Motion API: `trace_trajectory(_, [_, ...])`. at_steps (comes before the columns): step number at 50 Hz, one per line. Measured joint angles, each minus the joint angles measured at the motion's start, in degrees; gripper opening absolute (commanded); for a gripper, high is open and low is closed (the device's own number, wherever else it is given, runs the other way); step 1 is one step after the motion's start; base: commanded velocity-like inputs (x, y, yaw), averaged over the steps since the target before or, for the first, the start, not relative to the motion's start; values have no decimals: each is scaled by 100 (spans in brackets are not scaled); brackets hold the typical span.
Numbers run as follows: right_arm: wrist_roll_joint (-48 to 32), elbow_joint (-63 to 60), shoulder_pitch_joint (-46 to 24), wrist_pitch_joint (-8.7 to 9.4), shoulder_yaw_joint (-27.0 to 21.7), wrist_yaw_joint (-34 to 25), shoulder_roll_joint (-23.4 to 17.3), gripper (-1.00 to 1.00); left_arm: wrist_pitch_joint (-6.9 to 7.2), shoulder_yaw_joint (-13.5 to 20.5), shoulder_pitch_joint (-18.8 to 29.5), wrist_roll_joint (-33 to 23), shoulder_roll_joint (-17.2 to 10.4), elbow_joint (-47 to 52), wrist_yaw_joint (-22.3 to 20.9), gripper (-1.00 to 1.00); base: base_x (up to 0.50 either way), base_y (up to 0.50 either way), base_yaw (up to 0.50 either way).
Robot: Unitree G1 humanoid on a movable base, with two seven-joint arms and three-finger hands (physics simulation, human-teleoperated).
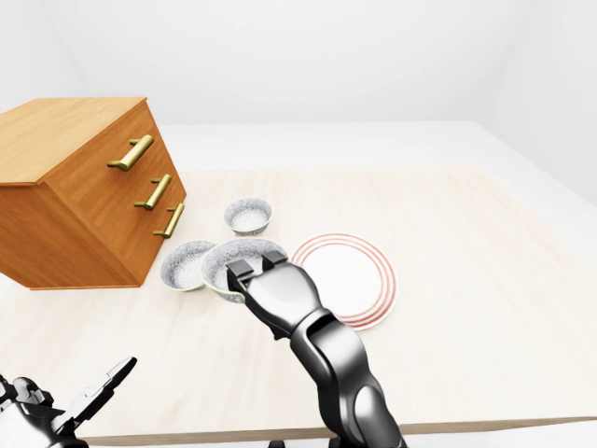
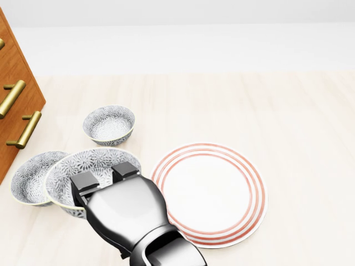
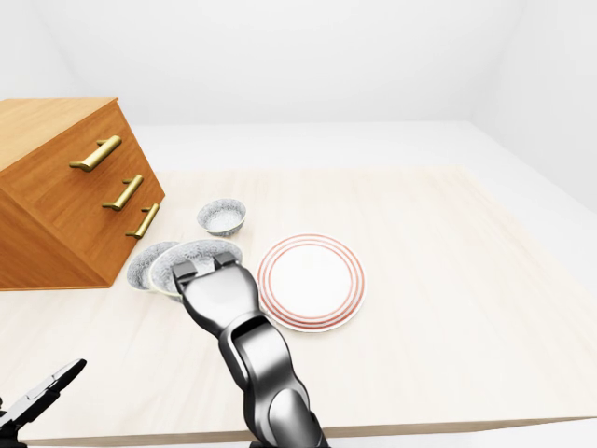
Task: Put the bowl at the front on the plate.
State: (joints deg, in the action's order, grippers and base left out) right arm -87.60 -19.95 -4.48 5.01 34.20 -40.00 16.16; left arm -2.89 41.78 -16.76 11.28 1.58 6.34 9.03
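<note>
A patterned grey-and-white bowl [image 2: 91, 162] sits lowest of three in the head view, just left of the red-ringed white plate [image 2: 222, 188]. It looks larger than the others and overlaps the bowl to its left, as if raised slightly off the table. My right hand [image 2: 105, 176] comes up from the bottom edge, two fingers [image 2: 83, 180] hooked over the bowl's near rim and closed on it; the thumb is hidden. My left hand [image 1: 70, 401] hangs at the bottom left of the left-eye view, fingers spread, holding nothing.
A second patterned bowl [image 2: 30, 176] sits left of the held one and a third [image 2: 109, 124] stands above it. A wooden drawer cabinet [image 1: 84, 196] with brass handles fills the left. The pale wooden table [image 2: 288, 122] stretches right of the plate.
</note>
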Motion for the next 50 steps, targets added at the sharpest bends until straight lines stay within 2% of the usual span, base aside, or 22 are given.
trace_trajectory(7, [-319,-361,-45,-2,-106,0,6,-100,-16,-9,-9,-29,10,6,-8,100,0,0,0])
trace_trajectory(13, [-727,-716,-36,-1,-235,0,-27,-100,83,10,-11,9,10,58,-36,100,0,0,0])
trace_trajectory(21, [-1125,-1180,71,-1,-360,0,-101,-100,130,42,-13,52,20,89,-79,100,0,0,0])
trace_trajectory(41, [-1314,-1451,264,-1,-789,0,-412,-100,-7,30,-18,102,18,6,-112,100,0,0,0])
trace_trajectory(50, [-851,-1271,599,-1,-967,630,-696,-100,-63,30,-25,113,25,-11,-139,100,0,0,0])
